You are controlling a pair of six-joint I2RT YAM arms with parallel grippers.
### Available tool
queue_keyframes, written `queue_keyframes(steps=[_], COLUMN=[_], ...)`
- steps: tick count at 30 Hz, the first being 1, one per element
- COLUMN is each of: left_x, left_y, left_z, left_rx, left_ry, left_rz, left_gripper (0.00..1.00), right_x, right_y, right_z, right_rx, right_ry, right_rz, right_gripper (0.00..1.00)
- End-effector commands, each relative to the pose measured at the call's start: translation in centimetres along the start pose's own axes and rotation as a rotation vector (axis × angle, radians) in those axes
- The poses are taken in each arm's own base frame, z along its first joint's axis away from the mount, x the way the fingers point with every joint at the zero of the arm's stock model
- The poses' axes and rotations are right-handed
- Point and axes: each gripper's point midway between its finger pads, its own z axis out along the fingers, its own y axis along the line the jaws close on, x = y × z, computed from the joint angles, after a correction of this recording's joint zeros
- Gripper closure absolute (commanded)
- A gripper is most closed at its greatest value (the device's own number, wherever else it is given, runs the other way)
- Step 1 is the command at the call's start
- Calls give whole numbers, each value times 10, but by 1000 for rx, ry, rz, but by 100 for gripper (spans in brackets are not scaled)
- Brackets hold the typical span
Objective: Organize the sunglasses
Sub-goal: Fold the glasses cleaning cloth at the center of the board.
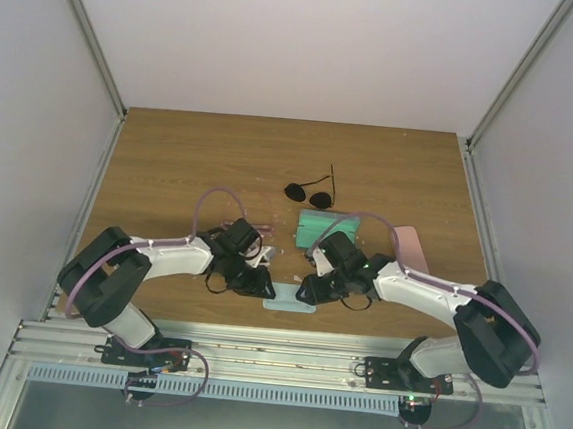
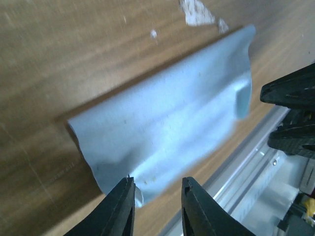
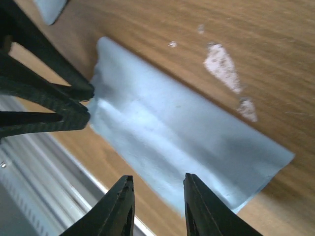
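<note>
The black sunglasses lie open on the table beyond both arms, temples pointing away. A bit of pink frame shows behind the left arm, mostly hidden; I take it for the pink sunglasses. My left gripper and right gripper are both open and empty. They hang low over opposite ends of a light blue cloth at the table's front edge. Neither pair of sunglasses shows in the wrist views.
A teal-green oblong case lies behind the right gripper, and a pink case lies to its right. The metal rail runs just beyond the cloth's near edge. Paint chips mark the wood.
</note>
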Motion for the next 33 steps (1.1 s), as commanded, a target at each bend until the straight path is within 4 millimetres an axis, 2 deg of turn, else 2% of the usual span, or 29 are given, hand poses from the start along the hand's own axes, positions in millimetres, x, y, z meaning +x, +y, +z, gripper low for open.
queue_keyframes(steps=[1, 4, 7, 9, 11, 15, 18, 21, 24, 26, 28, 30, 33], left_x=[10, 15, 9, 1, -5, -10, -2, 13, 26, 29, 26, 18, -2], left_y=[-16, -20, -30, -33, -32, -25, -9, 13, 26, 28, 21, 2, -32], left_z=[-8, -15, -22, -22, -16, -3, 7, 15, 15, 10, 5, -1, -15], left_rx=[93, 108, 133, 139, 137, 101, 36, -49, -100, -115, -102, -41, 60], left_ry=[2, -6, -44, -65, -63, -55, -20, 16, 36, 32, 22, -1, -83], left_rz=[25, 37, 64, 66, 49, 24, -10, -56, -83, -80, -62, -15, 61], left_gripper=[70, 67, 67, 72, 80, 88, 90, 90, 91, 91, 91, 90, 85], right_x=[17, 22, 13, 6, 1, 3, 15, 33, 52, 61, 62, 54, 24], right_y=[18, 13, 10, 10, 11, 12, 7, -11, -33, -47, -57, -61, -42], right_z=[-8, -14, -18, -14, -5, 11, 19, 20, 14, 6, -3, -12, -20], right_rx=[-95, -62, -25, -18, -15, -5, 21, 89, 185, 257, 323, 376, 336], right_ry=[39, 36, 0, -6, 2, 32, 74, 108, 133, 136, 126, 95, 14], right_rz=[-26, -11, -9, -8, -7, -2, 22, 64, 113, 145, 159, 152, 112], right_gripper=[70, 69, 69, 73, 78, 84, 85, 85, 85, 84, 83, 80, 76])
